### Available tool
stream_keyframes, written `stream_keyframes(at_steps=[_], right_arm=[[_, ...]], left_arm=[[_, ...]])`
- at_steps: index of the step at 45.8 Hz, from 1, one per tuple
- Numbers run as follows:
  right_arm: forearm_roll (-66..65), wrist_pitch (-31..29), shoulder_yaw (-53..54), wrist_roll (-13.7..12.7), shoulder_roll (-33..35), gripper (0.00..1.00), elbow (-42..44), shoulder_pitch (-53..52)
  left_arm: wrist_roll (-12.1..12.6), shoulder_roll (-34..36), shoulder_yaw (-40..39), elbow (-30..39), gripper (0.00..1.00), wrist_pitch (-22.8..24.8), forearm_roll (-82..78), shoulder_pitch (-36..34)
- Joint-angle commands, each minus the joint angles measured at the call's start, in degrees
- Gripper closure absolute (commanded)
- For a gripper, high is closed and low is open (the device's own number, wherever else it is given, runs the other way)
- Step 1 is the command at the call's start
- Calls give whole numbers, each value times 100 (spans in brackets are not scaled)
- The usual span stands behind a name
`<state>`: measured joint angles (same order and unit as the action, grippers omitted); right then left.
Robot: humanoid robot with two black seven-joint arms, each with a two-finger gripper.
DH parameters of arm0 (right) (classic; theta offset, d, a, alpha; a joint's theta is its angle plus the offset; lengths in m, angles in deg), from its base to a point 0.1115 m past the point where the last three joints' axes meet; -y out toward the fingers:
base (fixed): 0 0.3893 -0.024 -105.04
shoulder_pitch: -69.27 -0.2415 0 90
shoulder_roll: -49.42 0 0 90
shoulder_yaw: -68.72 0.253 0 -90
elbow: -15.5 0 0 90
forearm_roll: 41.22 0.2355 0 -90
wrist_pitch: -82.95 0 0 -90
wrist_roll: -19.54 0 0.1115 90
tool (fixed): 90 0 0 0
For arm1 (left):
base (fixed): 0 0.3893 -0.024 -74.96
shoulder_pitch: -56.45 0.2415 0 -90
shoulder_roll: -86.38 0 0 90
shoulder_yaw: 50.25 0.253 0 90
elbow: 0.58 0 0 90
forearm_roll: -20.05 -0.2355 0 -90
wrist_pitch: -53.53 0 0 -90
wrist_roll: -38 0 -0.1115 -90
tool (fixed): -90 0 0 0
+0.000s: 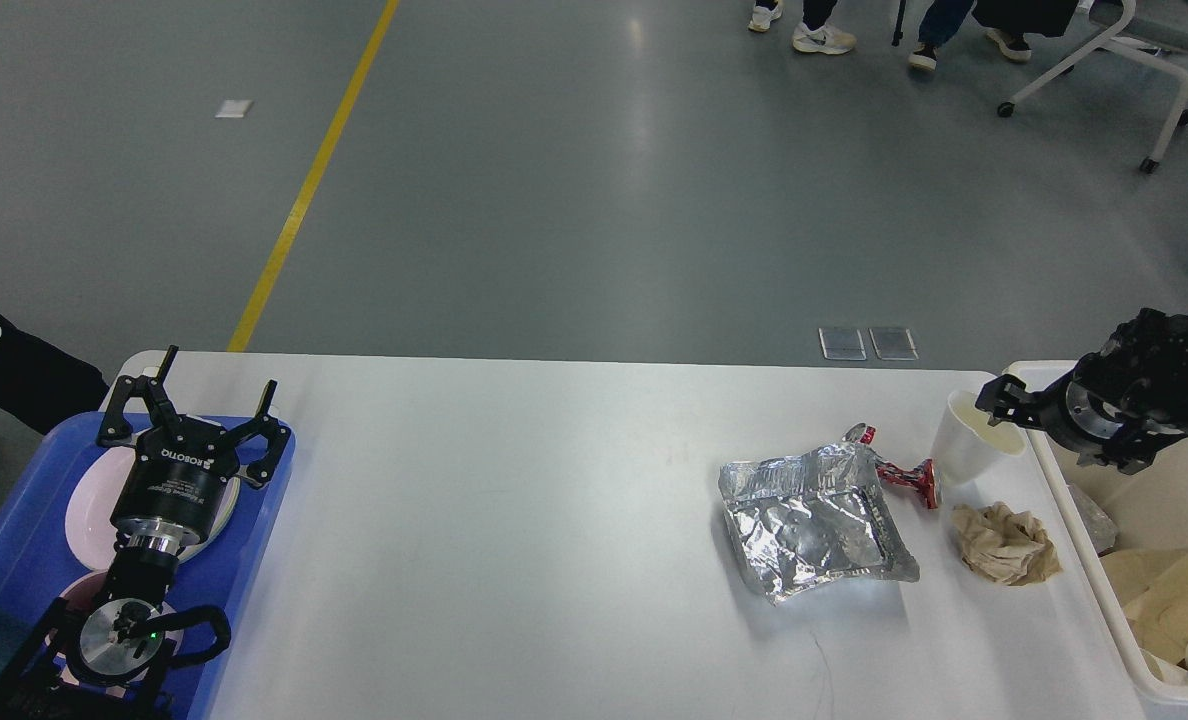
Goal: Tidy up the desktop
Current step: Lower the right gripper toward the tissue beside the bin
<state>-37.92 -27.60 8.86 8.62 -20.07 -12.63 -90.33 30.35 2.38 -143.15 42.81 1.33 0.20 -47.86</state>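
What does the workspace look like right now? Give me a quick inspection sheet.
Surface: the desktop, white, mostly bare.
Job's things: foil pouch, paper cup, crumpled brown paper, red wrapper, all at the right end.
Clutter: white bin holds scraps; blue tray holds plates.
Grippers: left gripper open above the tray; right gripper by the cup's rim, state unclear.
Cables: black ones at both grippers' wrists.
Surroundings: grey floor, yellow line, people's feet, chair.
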Motion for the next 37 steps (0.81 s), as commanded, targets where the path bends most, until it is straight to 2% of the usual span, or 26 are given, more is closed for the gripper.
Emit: stream_keyframes(at_steps=[1,12,20,22,25,28,30,34,35,37], right_arm=[[3,183,19,-7,-29,0,0,96],[3,552,247,-7,-117,0,1,394],[3,1035,450,-16,-144,3,9,605],[3,1062,459,-24,-144,6,9,623],[3,1071,467,-25,-152,17,9,649],[12,1071,476,-25,-144,35,1,650],[47,1071,485,-25,-152,51,1,658],[91,1071,538,-42,-152,95,-17,685],[91,1071,546,-42,-152,100,-17,693],[100,1071,546,-42,-144,100,-8,702]], left_arm=[[8,-2,0,2,4,0,-1,7],[0,-2,0,2,4,0,-1,-1],[0,-2,0,2,4,0,-1,-1],[0,7,0,2,4,0,-1,-1],[8,7,0,2,4,0,8,-1],[0,7,0,2,4,0,-1,-1],[0,-2,0,2,4,0,-1,-1],[0,7,0,2,4,0,-1,-1],[0,-2,0,2,4,0,-1,-1],[0,7,0,2,4,0,-1,-1]])
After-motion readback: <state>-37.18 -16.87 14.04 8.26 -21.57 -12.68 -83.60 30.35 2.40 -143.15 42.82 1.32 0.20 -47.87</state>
